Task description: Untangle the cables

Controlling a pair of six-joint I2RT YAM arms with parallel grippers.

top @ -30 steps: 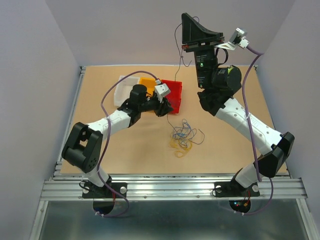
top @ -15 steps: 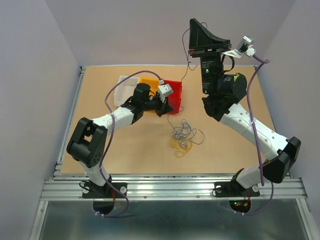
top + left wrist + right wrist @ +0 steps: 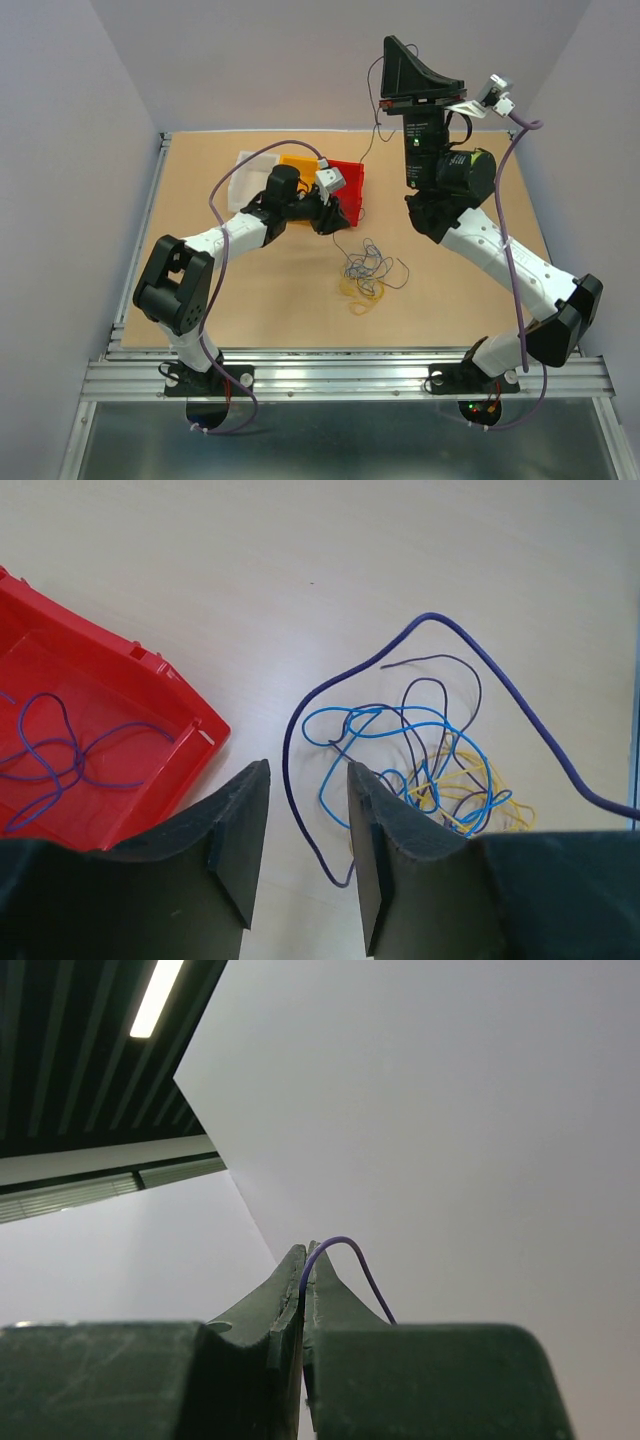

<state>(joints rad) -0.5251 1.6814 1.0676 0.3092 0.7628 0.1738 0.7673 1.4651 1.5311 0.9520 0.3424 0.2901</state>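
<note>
progress: early to middle by my guess; most of the sorting is not yet done
bins: white tray (image 3: 243,170) and orange bin (image 3: 296,164) contents too small to tell; one purple cable (image 3: 55,748) lies loose in the red bin (image 3: 185,698)
left to do: the blue, yellow and dark purple wires in the tangle (image 3: 430,775) all need separating, plus the one strand held in the air
left fingers (image 3: 328,220): apart, holding nothing, low over the desk (image 3: 300,550), just beside the red bin's near corner
long purple strand (image 3: 290,740): hangs in the air through the gap between the left fingers, touching neither as far as I can see; it arcs round the far side of the tangle, then runs off to the right
tangle position: on the desk between the two arms, just right of the left fingers, well below the right fingers
right fingers (image 3: 304,1260): together, clamped on the upper end of the long purple strand, raised high near the far edge of the desk
unclear: whether that strand is free of the knot or caught in it
</note>
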